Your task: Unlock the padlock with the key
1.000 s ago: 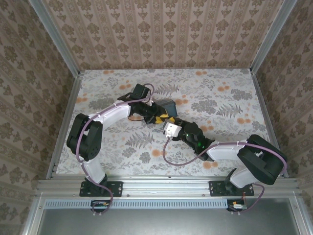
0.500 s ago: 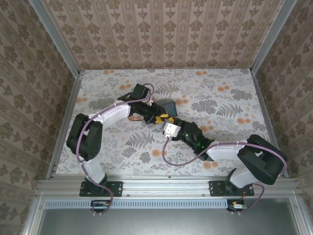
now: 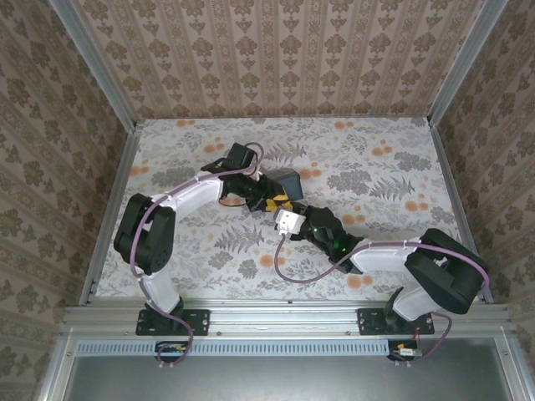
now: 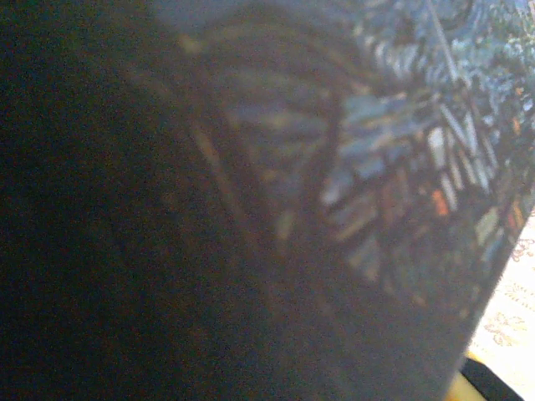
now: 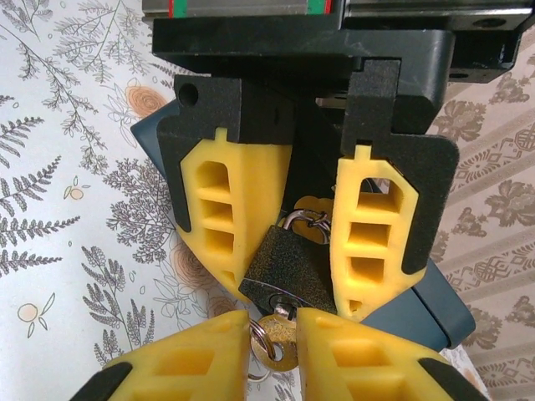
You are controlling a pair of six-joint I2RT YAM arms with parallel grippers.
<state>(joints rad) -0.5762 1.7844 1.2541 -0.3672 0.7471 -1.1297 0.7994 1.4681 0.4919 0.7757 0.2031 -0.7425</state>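
The small dark padlock (image 5: 288, 266) hangs by its thin shackle (image 5: 298, 220) from a brass hasp on the box. My left gripper (image 5: 294, 294) is shut on the padlock, one yellow finger (image 5: 224, 200) on each side of its body. The key (image 5: 282, 344), brassy here and on a small ring, has its blade in the keyhole at the padlock's bottom. My right gripper (image 5: 274, 355) is closing on the key's head. In the top view both grippers meet mid-table, left gripper (image 3: 269, 200) above right gripper (image 3: 281, 210).
The dark blue box (image 3: 287, 179) sits just behind the grippers, and its painted side (image 4: 401, 167) is a close blur in the left wrist view. A box corner (image 5: 439, 311) shows beside the fingers. Floral tablecloth (image 3: 393, 167) lies all round, with patterned walls at the edges.
My right arm has crept slightly up and left toward the left gripper. The left arm has stayed put.
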